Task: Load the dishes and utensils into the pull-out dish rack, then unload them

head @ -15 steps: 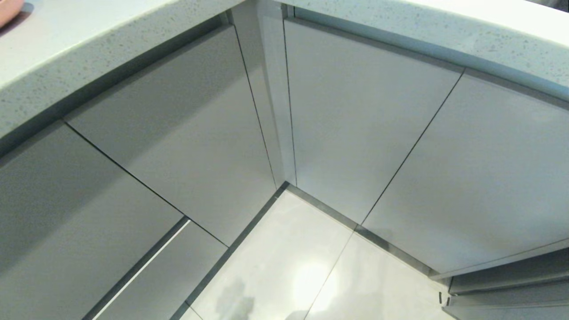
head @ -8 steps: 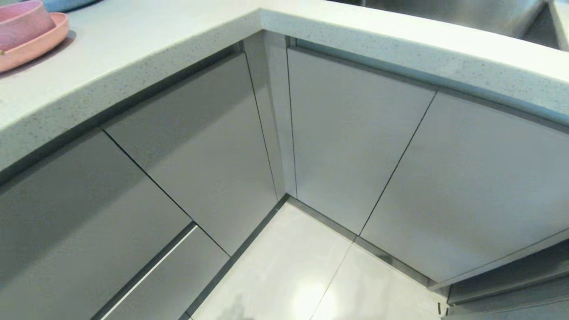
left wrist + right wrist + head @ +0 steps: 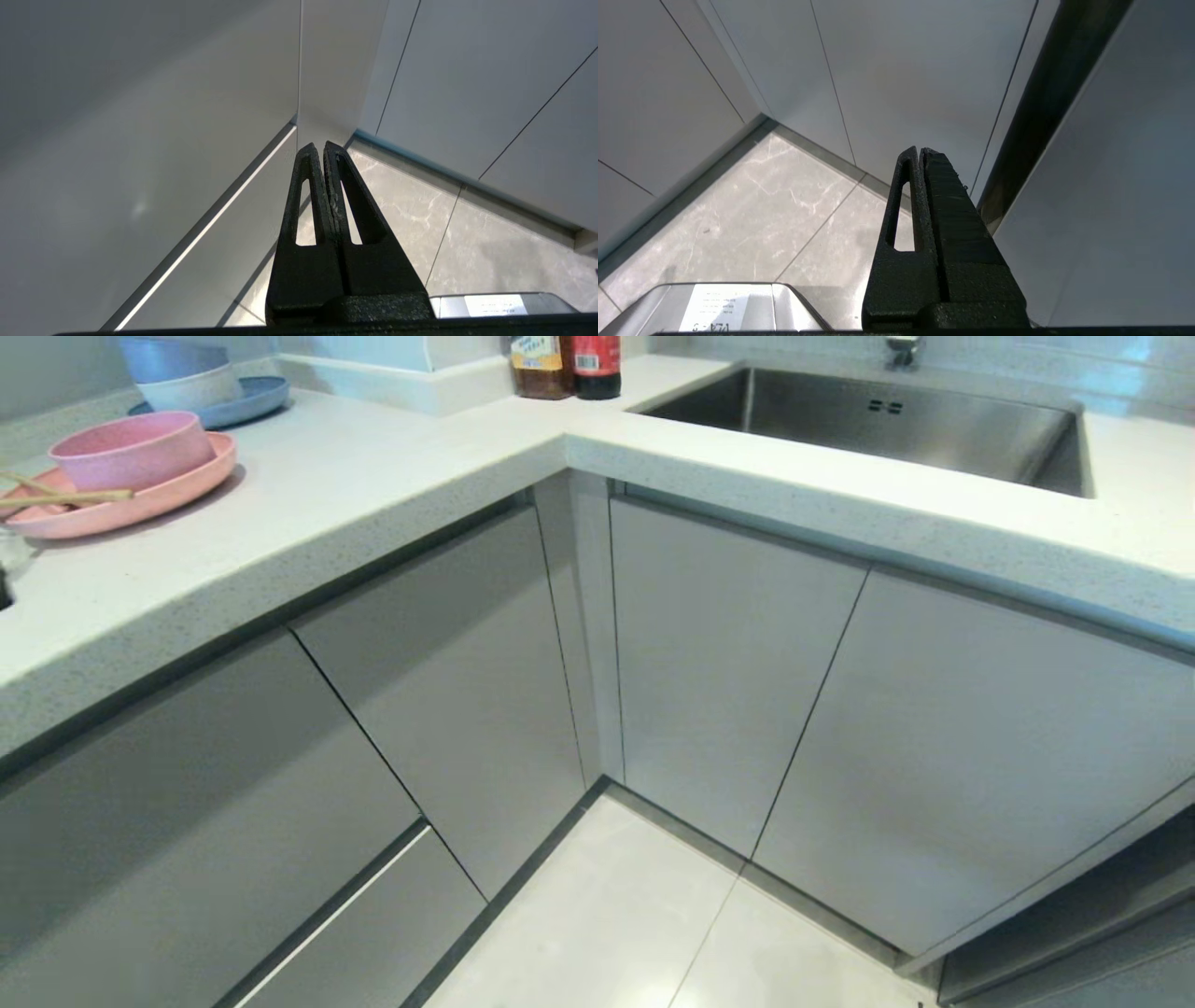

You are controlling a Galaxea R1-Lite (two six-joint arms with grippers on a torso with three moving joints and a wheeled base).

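Two hands, left hand (image 3: 323,145) and right hand (image 3: 920,150), both pinched together, empty, hanging low by the cabinets. One pink plate (image 3: 140,502) at 10 o'clock on the bench (image 3: 373,476), one pink bowl (image 3: 133,450) on it, chopsticks (image 3: 56,495) across, well apart from both hands.

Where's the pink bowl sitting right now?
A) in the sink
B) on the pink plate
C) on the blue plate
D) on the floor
B: the pink bowl rests on the pink plate on the counter, with chopsticks lying across the plate's edge.
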